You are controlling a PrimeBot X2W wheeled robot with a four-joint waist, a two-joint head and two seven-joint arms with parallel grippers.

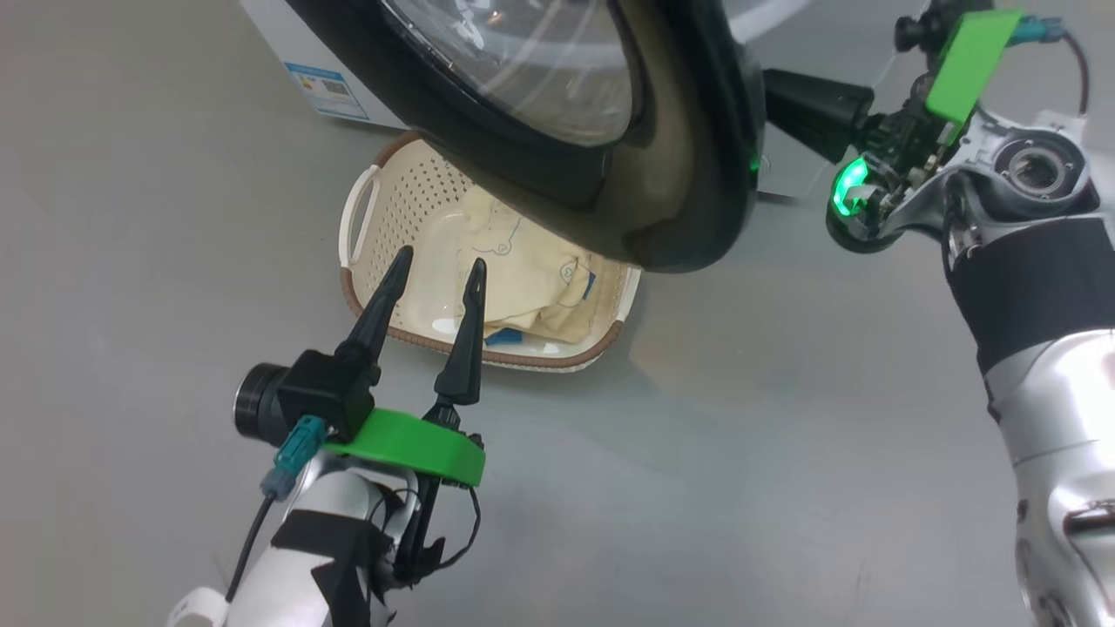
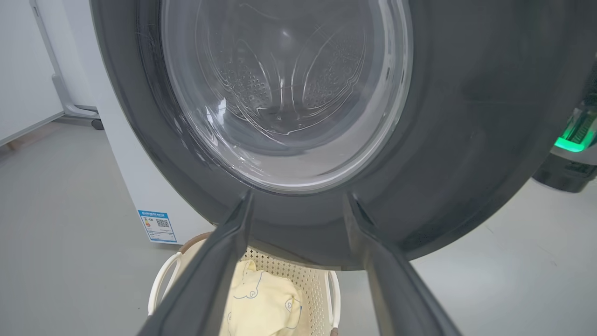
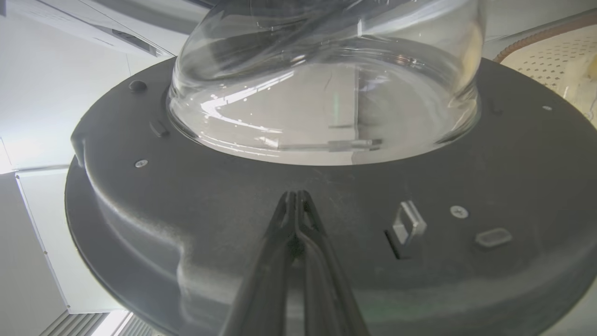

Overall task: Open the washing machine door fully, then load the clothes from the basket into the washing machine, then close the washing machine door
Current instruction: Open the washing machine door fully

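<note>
Just past the parted left pincer (image 1: 441, 259) sits the basket (image 1: 405, 187); right pincer (image 3: 296, 193), together, faces the door (image 3: 186, 210).

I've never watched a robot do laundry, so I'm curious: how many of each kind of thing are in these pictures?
Grippers: 2, the left gripper and the right gripper
Washing machine: 1
Washing machine door: 1
Basket: 1
Heap of clothes: 1; the garments in it cannot be counted
Total: 6
</note>
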